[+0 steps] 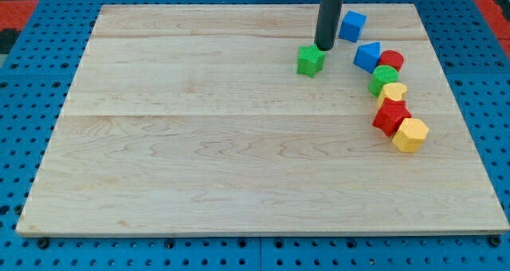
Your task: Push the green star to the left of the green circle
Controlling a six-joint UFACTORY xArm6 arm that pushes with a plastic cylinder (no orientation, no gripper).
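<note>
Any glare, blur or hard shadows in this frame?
Camera view: even, soft light, no glare on the wooden board; only faint shadows under my tip and the green star; blocks such as the green circle are sharp; board edges converge toward the view's top.

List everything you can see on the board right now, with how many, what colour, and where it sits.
green star: 1, green, upper middle, apart from the cluster
blue cube: 1, blue, near the view's top, right of the rod
blue block: 1, blue, top of the right-hand chain
red circle: 1, red, right of it
green circle: 1, green, below
yellow block: 1, yellow, next down
red block: 1, red, lower
yellow hexagon: 1, yellow, chain's bottom
wooden board: 1, light wood
my tip: 1, dark, at the green star's upper right edge
</note>
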